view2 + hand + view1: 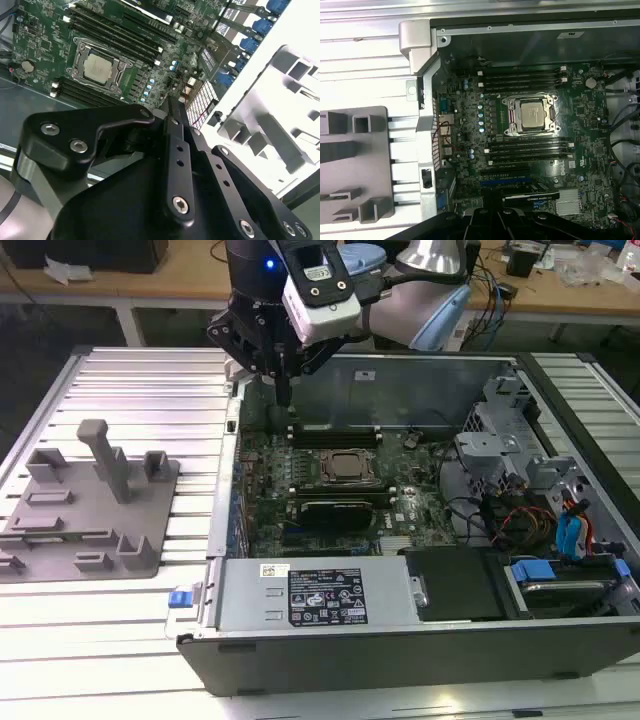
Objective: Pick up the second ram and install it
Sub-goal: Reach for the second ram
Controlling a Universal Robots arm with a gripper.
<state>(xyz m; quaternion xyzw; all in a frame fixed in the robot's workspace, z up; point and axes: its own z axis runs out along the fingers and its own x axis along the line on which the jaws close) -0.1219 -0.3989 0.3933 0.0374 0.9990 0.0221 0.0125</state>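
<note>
1. The end effector [284,398] [173,106] hangs tip-down inside the computer case [250,645], at the case's far corner on the exterior view's left. Its fingers are drawn narrow, close together. Whether anything thin is pinched there, I cannot tell.
2. Where is the second ram? From these views I cannot tell, neither in the grip nor in the case.
3. Right under the tip, on the case floor, lies the green motherboard [405,508].
4. At the middle of that board, well inside the case, is the processor socket [348,467] [532,114] [97,67].
5. Dark memory slots [520,80] run in long banks on both sides of the socket, one bank toward the case's far wall, one toward its near wall.
6. Against the case's near wall is a grey metal box with a label [320,595].
7. Outside the case, on the exterior view's left and well apart from it, a grey plastic tray [60,530] with an upright post [105,455] rests on the ribbed metal worktop [150,390].
</note>
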